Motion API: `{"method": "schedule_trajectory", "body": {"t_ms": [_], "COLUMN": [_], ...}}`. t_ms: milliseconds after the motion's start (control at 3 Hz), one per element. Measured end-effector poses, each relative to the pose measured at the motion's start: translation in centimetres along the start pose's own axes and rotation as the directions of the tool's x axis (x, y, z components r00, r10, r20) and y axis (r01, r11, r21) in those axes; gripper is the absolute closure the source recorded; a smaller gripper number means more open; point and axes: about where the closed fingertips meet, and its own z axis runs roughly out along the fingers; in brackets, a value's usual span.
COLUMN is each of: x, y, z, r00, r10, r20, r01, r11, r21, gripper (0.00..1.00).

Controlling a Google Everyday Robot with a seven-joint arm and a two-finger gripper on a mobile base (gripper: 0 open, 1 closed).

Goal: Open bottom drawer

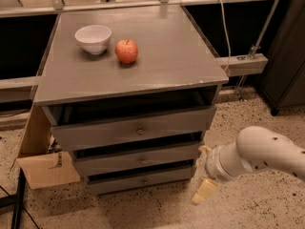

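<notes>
A grey wooden cabinet has three drawers. The bottom drawer [143,180] is the narrowest and lowest front, with a small round dark knob [144,181] at its centre. Above it are the mid-sized drawer [138,161] and the widest top drawer [136,130]. My gripper [204,171] is at the end of the white arm [259,156], low on the right, just beside the right ends of the two lower drawers. One pale finger [205,191] hangs near the floor and another tip [205,149] shows higher up. It holds nothing.
A white bowl [93,38] and a red apple [127,51] sit on the cabinet top [167,56]. A cardboard box [40,161] stands against the cabinet's left side. A dark cabinet [286,56] stands at the right. The floor is speckled.
</notes>
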Motion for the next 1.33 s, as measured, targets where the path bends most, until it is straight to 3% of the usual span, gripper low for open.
{"method": "schedule_trajectory", "body": {"t_ms": [1000,1333], "x": [5.4,7.8], "y": [-0.8,-1.2], "z": [11.3,15.2], "r00": [0.997,0.999], "r10": [-0.065,-0.036], "r20": [0.042,0.027], "r01": [0.068,0.039], "r11": [0.9960,0.9943], "r21": [-0.058,-0.100], "gripper": [0.00,0.00]}}
